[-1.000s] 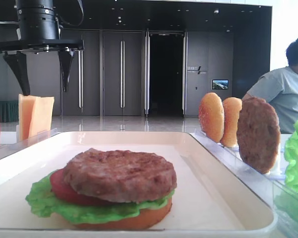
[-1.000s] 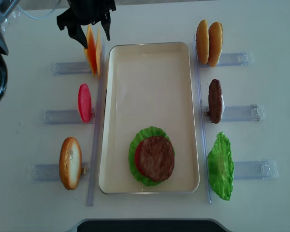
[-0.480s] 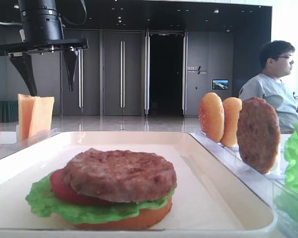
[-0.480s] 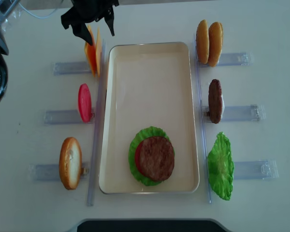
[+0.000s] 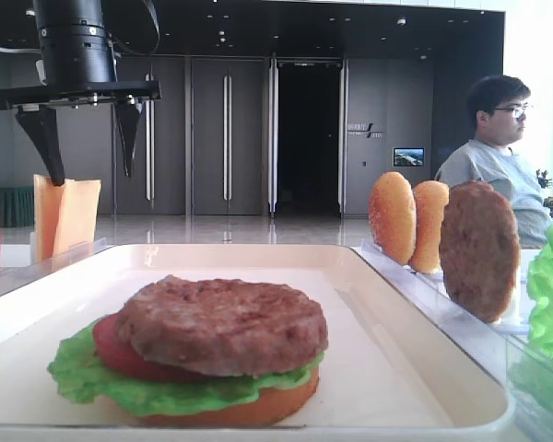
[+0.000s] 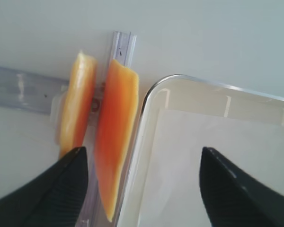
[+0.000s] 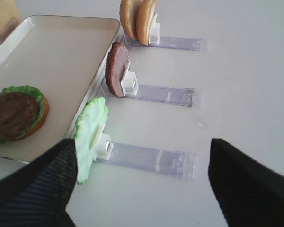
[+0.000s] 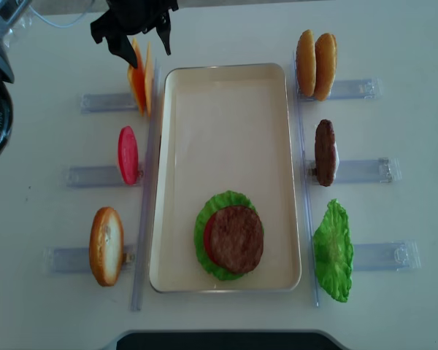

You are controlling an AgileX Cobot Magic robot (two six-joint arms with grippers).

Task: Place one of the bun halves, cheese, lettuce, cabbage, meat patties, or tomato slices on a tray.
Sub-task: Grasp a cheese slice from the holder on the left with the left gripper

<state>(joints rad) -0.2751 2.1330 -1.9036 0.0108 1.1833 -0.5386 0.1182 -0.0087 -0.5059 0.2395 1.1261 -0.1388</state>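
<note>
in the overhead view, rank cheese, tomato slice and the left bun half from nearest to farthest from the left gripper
1. cheese, right below the left gripper, top left.
2. tomato slice, mid left of the tray.
3. bun half, bottom left.

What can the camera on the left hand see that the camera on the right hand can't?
Only the left wrist view shows the two upright cheese slices up close in their clear holder, the right one between the open left gripper fingers.

Only the right wrist view shows the bun halves, the standing meat patty, the lettuce leaf, the stacked burger and the open right gripper.

Both show the cream tray and the white table.
</note>
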